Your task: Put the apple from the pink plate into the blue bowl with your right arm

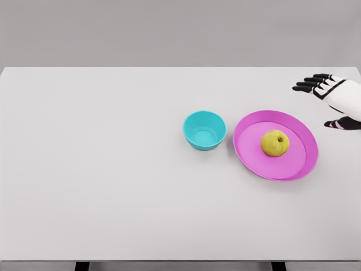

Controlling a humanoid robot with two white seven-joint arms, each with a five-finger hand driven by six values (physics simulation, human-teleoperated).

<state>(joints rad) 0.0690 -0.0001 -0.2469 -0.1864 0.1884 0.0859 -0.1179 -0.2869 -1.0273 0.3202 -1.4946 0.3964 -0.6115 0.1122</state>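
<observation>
Yellow-green apple (274, 143) upright, stem up, resting on pink plate (248, 148), right of centre. Blue bowl (204, 130) just left of plate, upright.

Apple (274, 143) on pink plate (248, 152); blue bowl (204, 130) beside; right hand (334, 96) spread, apart.

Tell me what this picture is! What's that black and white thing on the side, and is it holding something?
This is a computer-made picture, seen from a camera on a robot's head, looking down at a white table. The black and white thing is the robot's right hand, reaching in from the right edge. It has five fingers, like yours, and they are spread open, so it holds nothing. Its left hand is out of the picture. On the table sits a pink plate with a yellow-green apple on it. Just left of the plate stands a blue bowl, which is empty. The hand is behind the plate and is not touching the apple.
</observation>
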